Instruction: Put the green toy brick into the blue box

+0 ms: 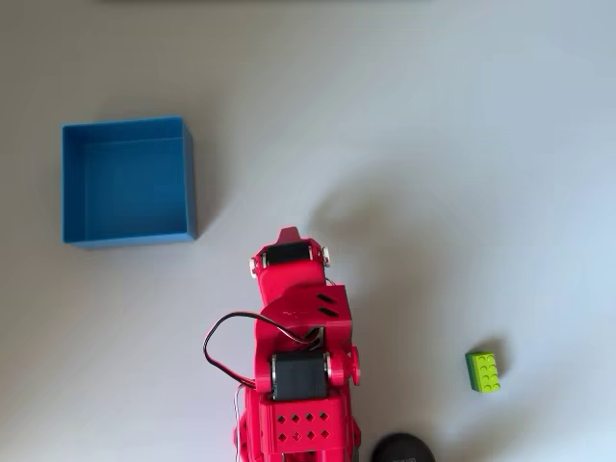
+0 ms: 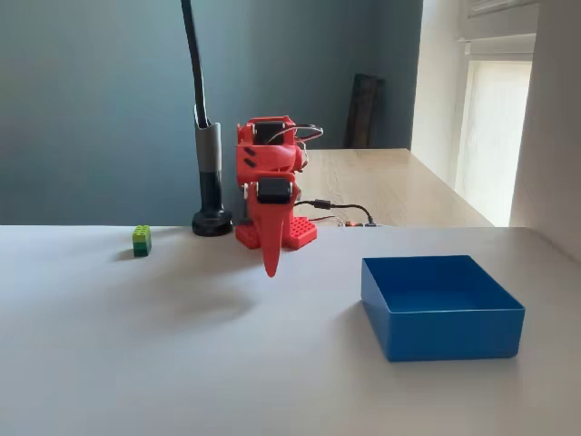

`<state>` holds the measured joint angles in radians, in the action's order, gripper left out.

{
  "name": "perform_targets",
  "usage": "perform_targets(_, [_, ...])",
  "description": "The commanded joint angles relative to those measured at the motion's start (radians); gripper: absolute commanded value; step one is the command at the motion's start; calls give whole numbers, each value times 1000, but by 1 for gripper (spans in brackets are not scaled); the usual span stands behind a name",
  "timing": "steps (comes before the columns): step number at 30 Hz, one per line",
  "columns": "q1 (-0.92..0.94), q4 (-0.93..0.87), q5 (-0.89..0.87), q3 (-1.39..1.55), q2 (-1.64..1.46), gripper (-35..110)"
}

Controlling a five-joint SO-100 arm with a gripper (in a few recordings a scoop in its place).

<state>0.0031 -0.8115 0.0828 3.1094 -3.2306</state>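
- The green toy brick [image 1: 483,372] looks like hard moulded plastic: light, rigid, unlikely to deform or break under a squeeze.
- Its smooth sides may be a touch slippery, so I'd judge the safest hold is across the two long flat flanks, low on the body, leaving the studded top alone.
- It is small, so the fingers would need to be centred well; an off-centre pinch could flick or spin it across the pale counter [image 1: 433,144].
- In the overhead view the brick lies flat, studs up, at lower right, well apart from the red arm, which sits at bottom centre.
- In the fixed view the brick [image 2: 142,240] stands on the counter at left, near the round black base of a lamp-like stand [image 2: 211,221], with nothing leaning on it.
- The pincer [image 2: 270,259] hangs tip down in front of the arm's base, above the counter, holding nothing; its fingers appear drawn together into one point, so I'd call it clenched.
- Brick and pincer are well apart: the brick is off to one side of the arm, not under the tip.
- The blue box [image 1: 128,181] sits on the opposite side, upper left from overhead and at right in the fixed view [image 2: 440,304], open-topped and bare inside.
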Motion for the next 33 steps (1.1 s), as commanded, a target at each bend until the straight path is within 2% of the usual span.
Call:
perform_targets(1, [-6, 29, 28, -3, -8, 0])
perform_targets(12, [-14, 89, 26, -78, 43, 0])
perform_targets(19, [18, 87, -41, -258, 305, 0])
perform_targets(33, [233, 31, -167, -603, 828, 0])
